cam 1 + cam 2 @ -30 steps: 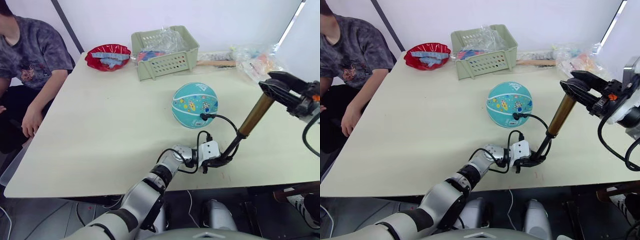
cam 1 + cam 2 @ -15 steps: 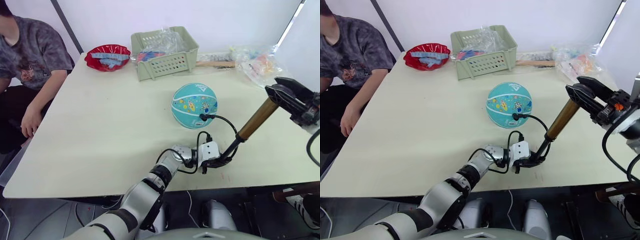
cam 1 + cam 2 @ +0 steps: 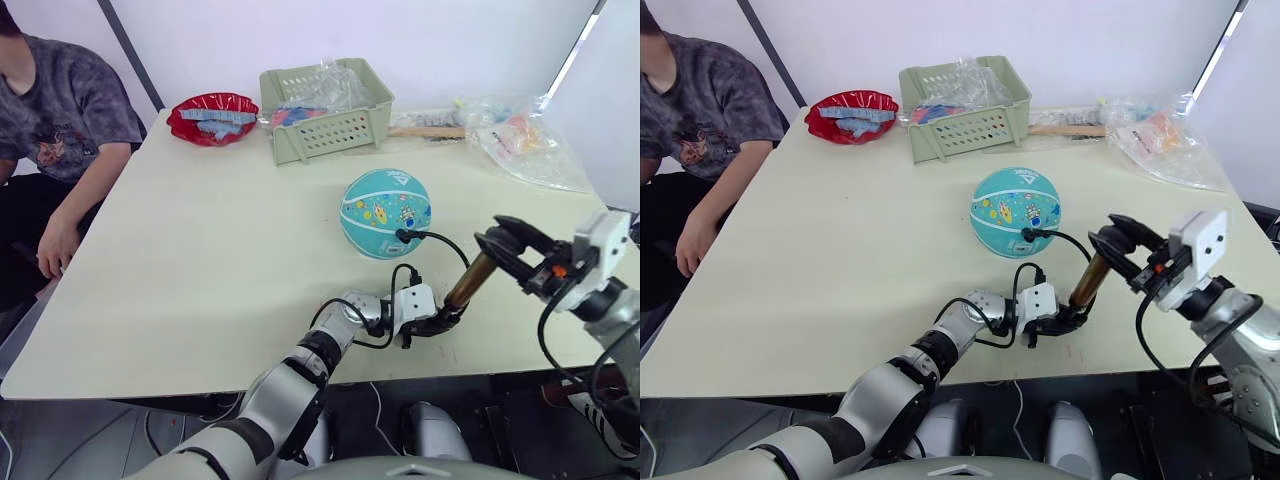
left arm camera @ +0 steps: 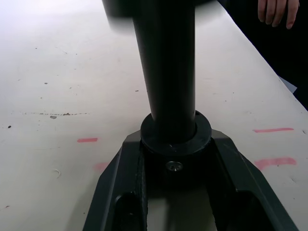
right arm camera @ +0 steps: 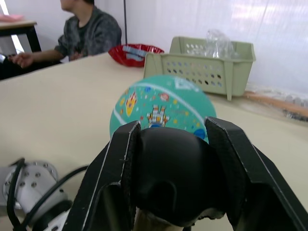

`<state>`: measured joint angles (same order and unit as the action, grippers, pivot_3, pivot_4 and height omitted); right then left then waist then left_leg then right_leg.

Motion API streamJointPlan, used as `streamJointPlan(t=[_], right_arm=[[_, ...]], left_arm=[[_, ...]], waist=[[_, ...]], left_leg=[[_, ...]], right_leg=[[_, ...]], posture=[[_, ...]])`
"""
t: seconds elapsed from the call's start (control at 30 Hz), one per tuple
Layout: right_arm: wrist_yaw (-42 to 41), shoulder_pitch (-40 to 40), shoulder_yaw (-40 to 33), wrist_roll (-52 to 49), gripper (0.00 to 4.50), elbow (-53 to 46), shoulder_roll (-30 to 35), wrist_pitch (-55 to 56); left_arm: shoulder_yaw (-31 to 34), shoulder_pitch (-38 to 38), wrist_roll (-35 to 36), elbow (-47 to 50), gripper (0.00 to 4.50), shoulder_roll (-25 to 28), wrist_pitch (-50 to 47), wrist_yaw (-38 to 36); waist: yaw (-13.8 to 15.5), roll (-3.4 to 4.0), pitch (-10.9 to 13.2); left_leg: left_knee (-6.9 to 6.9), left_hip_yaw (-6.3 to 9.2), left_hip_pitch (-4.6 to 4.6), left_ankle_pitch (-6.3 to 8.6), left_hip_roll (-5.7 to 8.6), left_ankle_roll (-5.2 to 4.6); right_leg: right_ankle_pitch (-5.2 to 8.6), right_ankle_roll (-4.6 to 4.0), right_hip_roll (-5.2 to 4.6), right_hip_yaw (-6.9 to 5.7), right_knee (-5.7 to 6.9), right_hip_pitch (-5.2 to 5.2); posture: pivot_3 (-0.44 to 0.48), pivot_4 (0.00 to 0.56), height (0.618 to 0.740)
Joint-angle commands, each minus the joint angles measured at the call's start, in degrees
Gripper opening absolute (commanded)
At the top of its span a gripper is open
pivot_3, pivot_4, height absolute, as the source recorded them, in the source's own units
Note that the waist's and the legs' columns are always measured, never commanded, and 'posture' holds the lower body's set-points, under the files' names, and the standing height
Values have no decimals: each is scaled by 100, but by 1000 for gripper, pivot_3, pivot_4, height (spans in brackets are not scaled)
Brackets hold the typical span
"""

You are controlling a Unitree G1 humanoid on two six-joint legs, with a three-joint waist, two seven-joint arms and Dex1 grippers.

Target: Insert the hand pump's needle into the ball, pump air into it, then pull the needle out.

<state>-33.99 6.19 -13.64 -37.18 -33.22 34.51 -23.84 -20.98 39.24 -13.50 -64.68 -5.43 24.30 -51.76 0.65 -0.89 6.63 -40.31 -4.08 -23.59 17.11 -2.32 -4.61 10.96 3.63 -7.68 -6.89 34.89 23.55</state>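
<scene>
The teal ball [image 3: 386, 212] rests near the table's middle. The needle's black fitting [image 3: 403, 236] sits against the ball's near side, and the pin itself is hidden. From there the thin black hose [image 3: 452, 250] arcs down to the hand pump [image 3: 468, 282], which leans to the right close to the front edge. My left gripper [image 3: 448, 317] is shut on the pump's black base cap [image 4: 175, 143], low on the table. Above it, my right gripper [image 3: 508, 246] is shut on the black handle [image 5: 174, 175], just over the brass cylinder.
A green basket [image 3: 325, 110] with plastic bags, a red bowl [image 3: 213, 116], a wooden stick [image 3: 425, 131] and a clear bag [image 3: 520, 135] line the far edge. A person [image 3: 60, 130] sits at the left with a hand [image 3: 52, 248] by the table's side.
My right gripper has come down and toward the left gripper with the handle, so the pump is now pressed short. The ball and the left gripper have stayed put.
</scene>
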Motion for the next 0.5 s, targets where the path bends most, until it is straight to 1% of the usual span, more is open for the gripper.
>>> streamJointPlan(t=[0.03, 0.2, 0.3, 0.5], right_arm=[[-230, 467, 748, 395, 1598, 258, -26, -111], [-274, 473, 591, 416, 1598, 261, 9, -31], [-355, 421, 488, 498, 1598, 248, 148, 25], [-404, -108, -179, -50, 1598, 12, 524, -313]], left_arm=[[-250, -210, -273, -300, 1128, 73, -144, -57], [-247, -223, -272, -295, 1128, 64, -148, -36], [-246, -259, -261, -280, 1128, 35, -153, -31], [-252, -302, -266, -256, 1128, 86, -140, -65]], waist=[[1, 0, -2], [3, 4, -3], [6, 4, -3], [16, 22, 9]], left_leg=[[0, 0, 0, 0, 0, 0], [0, 0, -1, 0, 0, 0], [0, 1, -2, 0, 0, 0], [0, 0, -7, 0, 6, 0]], right_leg=[[1, -1, 0, 0, 0, 0], [1, -2, -1, 0, -1, 1], [1, -2, -1, 0, -1, 1], [1, -2, -9, -1, -2, 5]], posture=[[0, 150, 740], [0, 150, 740], [0, 150, 740], [0, 150, 740]])
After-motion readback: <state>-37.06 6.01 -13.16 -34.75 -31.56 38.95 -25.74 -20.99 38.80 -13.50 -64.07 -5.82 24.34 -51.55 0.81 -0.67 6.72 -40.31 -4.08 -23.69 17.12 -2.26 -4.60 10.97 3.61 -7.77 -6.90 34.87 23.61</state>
